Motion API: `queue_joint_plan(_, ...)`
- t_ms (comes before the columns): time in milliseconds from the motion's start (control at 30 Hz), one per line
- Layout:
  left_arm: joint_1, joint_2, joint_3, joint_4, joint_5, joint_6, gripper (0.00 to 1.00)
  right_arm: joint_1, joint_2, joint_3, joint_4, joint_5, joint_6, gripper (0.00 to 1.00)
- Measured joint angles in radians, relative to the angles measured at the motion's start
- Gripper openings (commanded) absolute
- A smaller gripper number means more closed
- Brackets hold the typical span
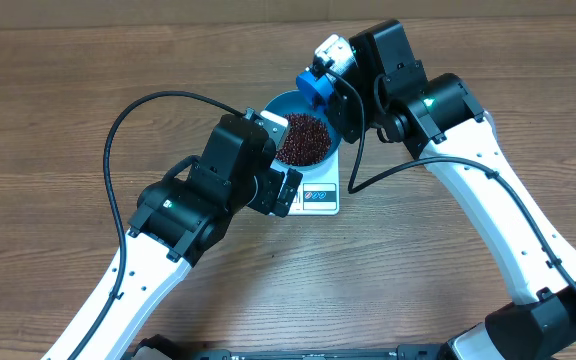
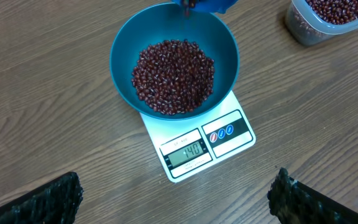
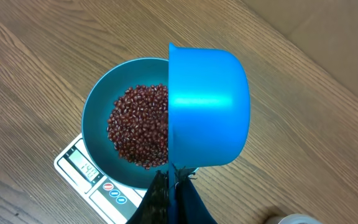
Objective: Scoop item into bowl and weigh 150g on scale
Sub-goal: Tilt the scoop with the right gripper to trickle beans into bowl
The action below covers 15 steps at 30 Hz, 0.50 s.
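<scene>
Dark red-brown beans (image 2: 173, 76) heaped in blue bowl (image 2: 123, 43) atop white scale (image 2: 229, 134). Right gripper (image 3: 173, 186) clenched on tipped blue scoop (image 3: 209, 106) above rim; left gripper (image 2: 179, 200) released, hovering nearby. Open wood table (image 2: 42, 124) around; bean tub (image 2: 303, 28) well apart.

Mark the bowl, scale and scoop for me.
bowl (image 2: 128, 46): left wrist view, bare inner wall on its left side.
scale (image 2: 185, 151): left wrist view, on its display.
scoop (image 3: 209, 106): right wrist view, outer wall of its cup.
</scene>
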Motion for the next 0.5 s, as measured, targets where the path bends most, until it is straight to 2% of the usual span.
queue_joint_plan(500, 0.000, 0.000, 0.000, 0.000, 0.000, 0.000, 1.00, 0.000, 0.000, 0.000, -0.002, 0.000, -0.007, 0.04)
